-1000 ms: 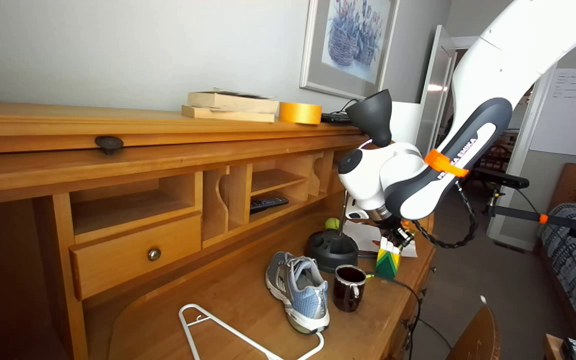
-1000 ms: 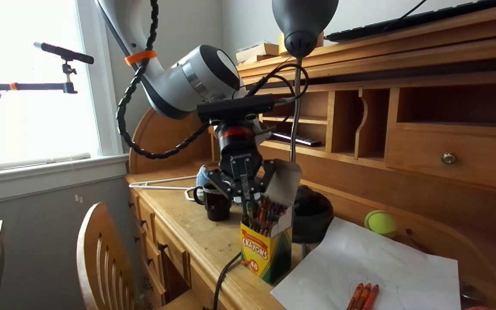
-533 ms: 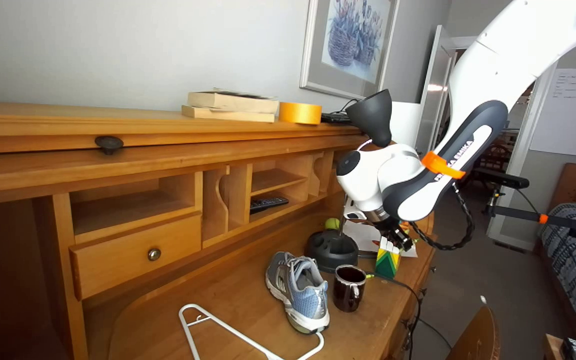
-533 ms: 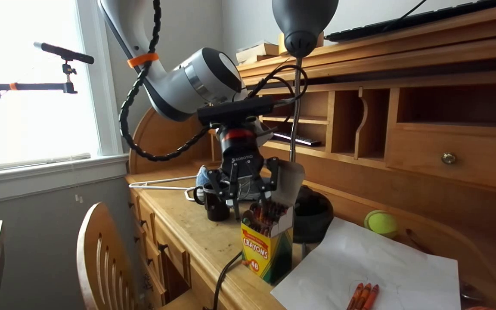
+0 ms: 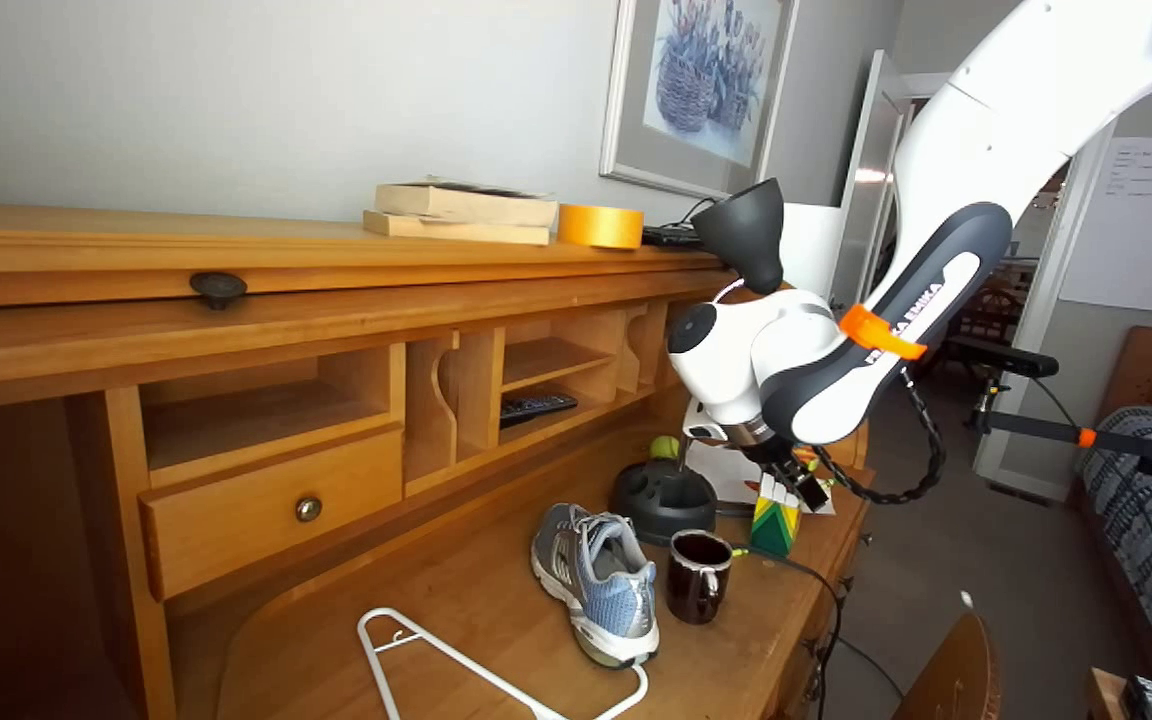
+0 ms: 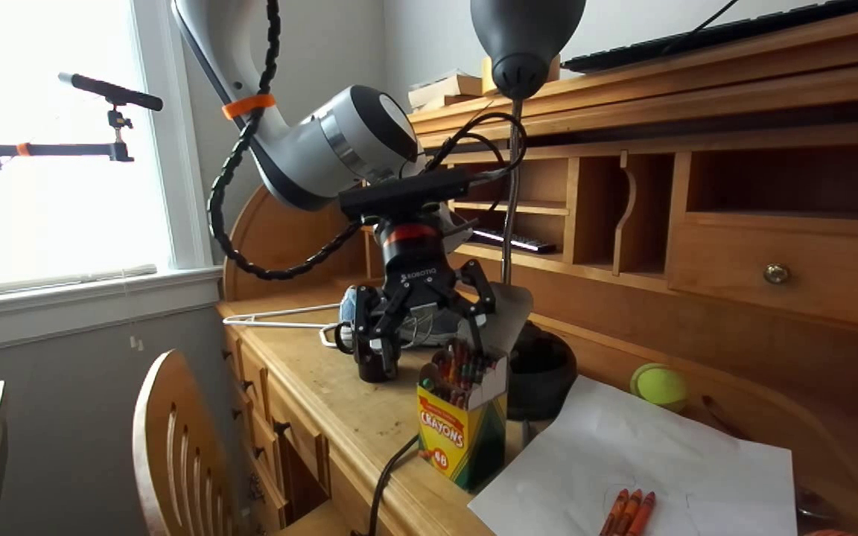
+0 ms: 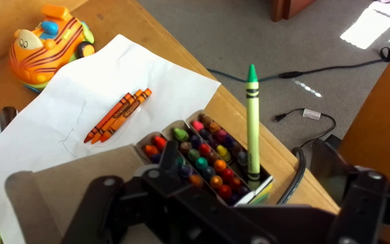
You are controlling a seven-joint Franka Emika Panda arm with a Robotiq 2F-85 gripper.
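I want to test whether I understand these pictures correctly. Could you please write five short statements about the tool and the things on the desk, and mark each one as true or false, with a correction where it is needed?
1. The tool is open and holds nothing. True.
2. The crayon box is shut. False: its flap stands open.
3. Three crayons lie side by side on the white paper. True.
4. The mug lies on its side. False: it stands upright, beside the shoe.
5. A green crayon stands in the crayon box with its tip up. True.
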